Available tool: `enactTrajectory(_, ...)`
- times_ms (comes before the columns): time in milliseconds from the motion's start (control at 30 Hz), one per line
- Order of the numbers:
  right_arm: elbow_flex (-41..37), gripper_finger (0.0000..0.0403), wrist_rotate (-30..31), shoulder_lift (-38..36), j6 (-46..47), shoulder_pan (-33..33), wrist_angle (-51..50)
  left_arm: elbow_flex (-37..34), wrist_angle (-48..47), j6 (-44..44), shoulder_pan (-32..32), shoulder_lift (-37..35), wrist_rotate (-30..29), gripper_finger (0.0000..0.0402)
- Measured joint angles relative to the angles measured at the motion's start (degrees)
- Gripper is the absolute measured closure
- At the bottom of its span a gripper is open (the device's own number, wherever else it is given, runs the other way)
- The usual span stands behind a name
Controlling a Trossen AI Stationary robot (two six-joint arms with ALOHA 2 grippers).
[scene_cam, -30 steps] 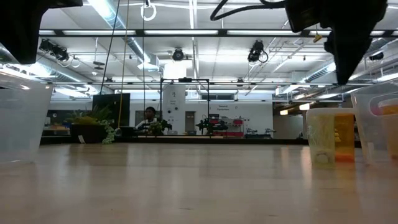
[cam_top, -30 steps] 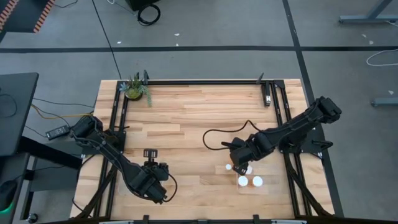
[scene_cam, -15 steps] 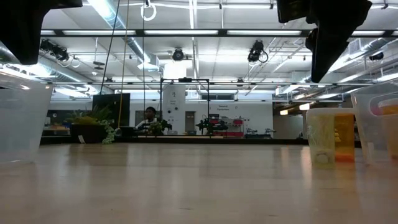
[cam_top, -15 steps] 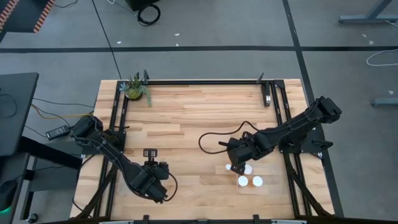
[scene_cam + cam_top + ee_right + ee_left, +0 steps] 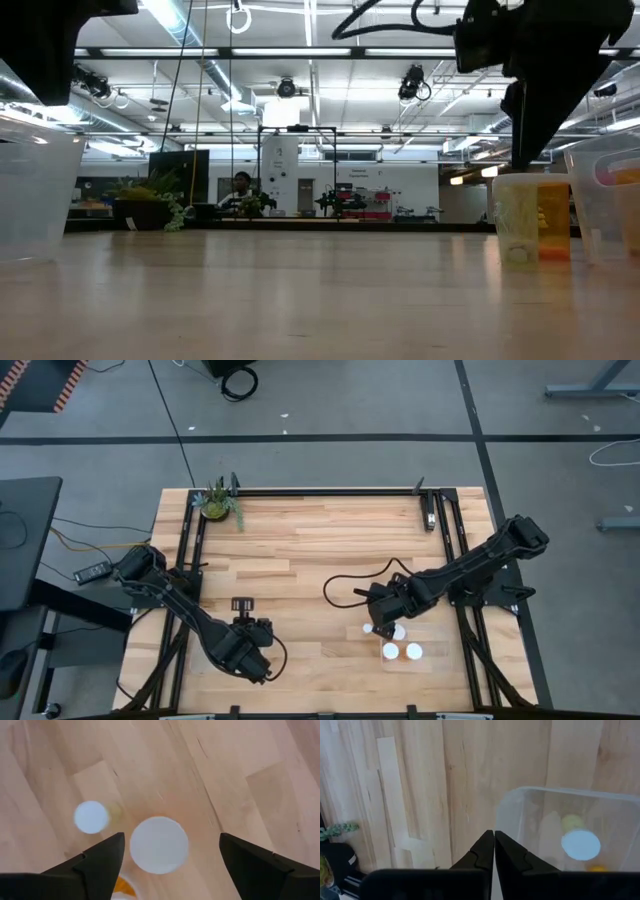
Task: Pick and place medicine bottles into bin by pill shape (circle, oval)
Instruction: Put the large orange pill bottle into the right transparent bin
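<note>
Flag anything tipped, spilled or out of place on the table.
Nothing stands out. The medicine bottles stand upright in a cluster near the table's front right, caps on, no pills spilled. The right tool hangs open above one; the left tool is shut beside a clear bin.

1. The left pincer (image 5: 494, 851) fills the bottom centre of the frame, its two dark fingers (image 5: 481, 855) pressed together with only a thin seam between them, nothing held.
2. A wooden worktop (image 5: 435, 775) of pale planks covers most of the frame, the grain running top to bottom.
3. A clear plastic bin (image 5: 520, 802) takes up the right half, its rounded corner just above the fingertips.
4. Inside the bin stands a medicine bottle (image 5: 580, 844) with a white round cap, and its yellowish body shows at the cap's upper left.
5. A green plant sprig (image 5: 335, 830) shows at the left edge.
</note>
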Motion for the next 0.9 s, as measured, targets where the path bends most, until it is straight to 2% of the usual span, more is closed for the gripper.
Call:
enactTrajectory(400, -1.6, 0.0067, -1.2, 0.2, -0.2, -0.6, 5.0, 0.0, 0.0, -0.1, 0.0, 0.0, 0.0, 0.0376)
enactTrajectory(700, -1.6, 0.0067, -4.0, 6.7, -1.1, -0.8, 4.5, 0.0, 0.0, -0.3, -0.1, 0.0, 0.0, 0.0384)
enactTrajectory(900, -1.6, 0.0071, -5.6, 7.5, -1.3, -1.0, 4.6, 0.0, 0.0, -0.4, -0.1, 0.0, 0.0, 0.038)
